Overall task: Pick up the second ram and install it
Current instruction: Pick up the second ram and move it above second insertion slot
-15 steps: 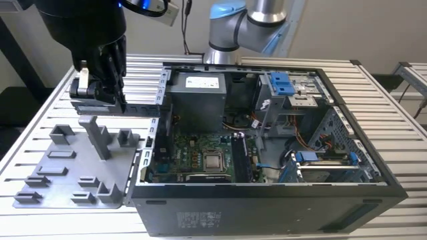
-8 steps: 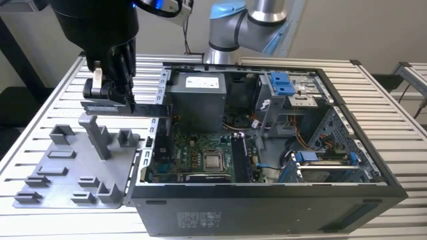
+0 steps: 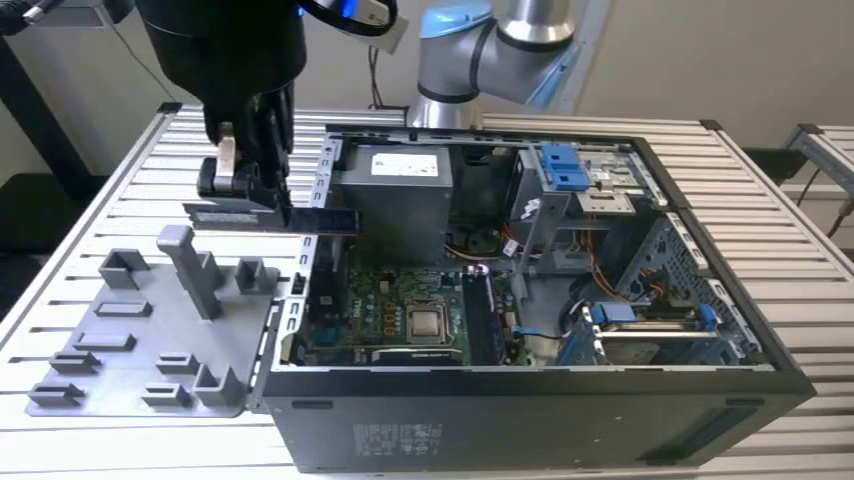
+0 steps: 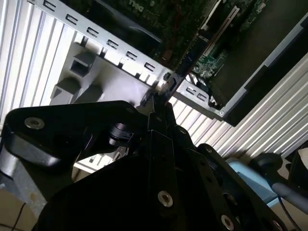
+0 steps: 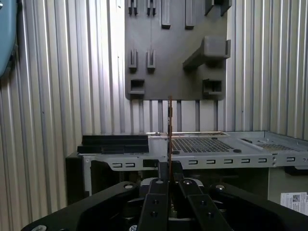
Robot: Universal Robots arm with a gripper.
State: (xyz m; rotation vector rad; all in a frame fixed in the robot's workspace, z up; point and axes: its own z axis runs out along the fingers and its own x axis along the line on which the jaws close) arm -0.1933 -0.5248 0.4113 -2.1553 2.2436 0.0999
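Observation:
In the exterior view my gripper [image 3: 260, 195] hangs over the open computer case's wall on the exterior view's left, shut on the second ram [image 3: 327, 220]. The ram is a thin dark stick held level, reaching over the case rim [image 3: 310, 262]. In the first wrist view it stands edge-on as a thin line [image 5: 170, 125] rising from between my fingers [image 5: 161, 185], in front of the case's metal edge [image 5: 216, 149]. The second wrist view shows the same thin edge [image 4: 180, 72] pointing at the motherboard. The long dark memory slots [image 3: 481, 315] lie beside the silver processor [image 3: 430, 322].
A grey fixture plate [image 3: 147, 340] with upright posts [image 3: 200, 270] lies on the slatted table at the exterior view's left. Inside the case are the power supply [image 3: 394, 195], a drive cage with blue tabs [image 3: 567, 170] and loose cables. The arm's base [image 3: 467, 70] stands behind the case.

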